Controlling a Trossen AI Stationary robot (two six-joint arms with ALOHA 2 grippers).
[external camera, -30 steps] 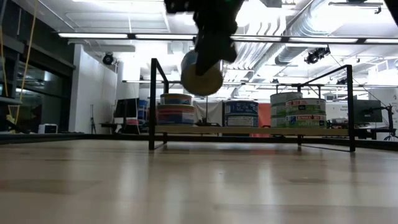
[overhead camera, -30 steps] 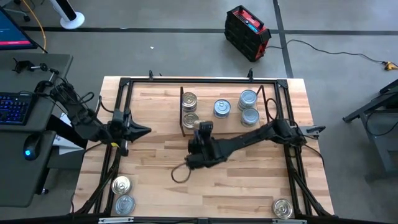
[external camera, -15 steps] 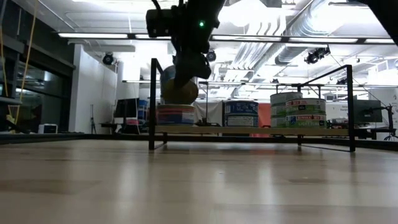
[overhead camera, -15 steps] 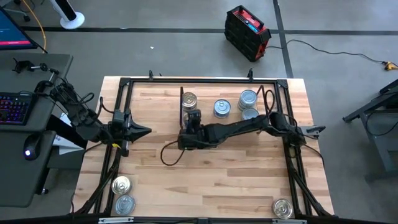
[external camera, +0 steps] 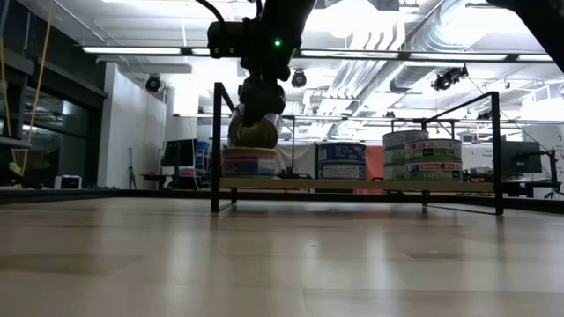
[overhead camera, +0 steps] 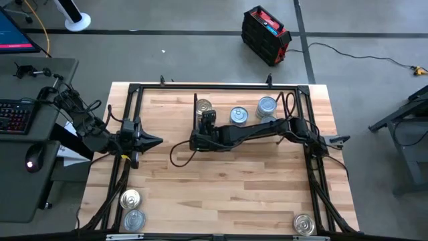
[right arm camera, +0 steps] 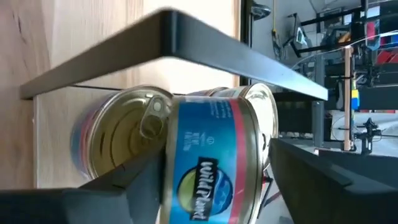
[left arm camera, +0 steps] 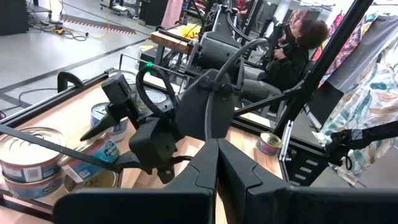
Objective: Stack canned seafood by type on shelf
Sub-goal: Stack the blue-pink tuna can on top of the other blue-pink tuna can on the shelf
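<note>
The right claw point(external camera: 254, 119) had opened around a gold-lidded tin point(external camera: 253, 132) tilted on the one at the shelf's point(external camera: 352, 185) left end; squaring it looked wise.

A light-wood counter point(overhead camera: 221, 181) framed in black carries a low shelf point(overhead camera: 284, 134) of pale board, with thin black upright brackets at its two ends, set toward the far edge. On the shelf stand a gold-lidded tin stack point(overhead camera: 204, 107) at the left end, a blue-labelled tin point(overhead camera: 239, 116) mid-board and a silver-lidded stack point(overhead camera: 267, 106) toward the right. Directly on the counter, a gold-lidded tin point(overhead camera: 130, 199) and a silver-lidded tin point(overhead camera: 134, 219) sit together at the near left corner, and a lone tin point(overhead camera: 303, 223) sits at the near right corner.
</note>
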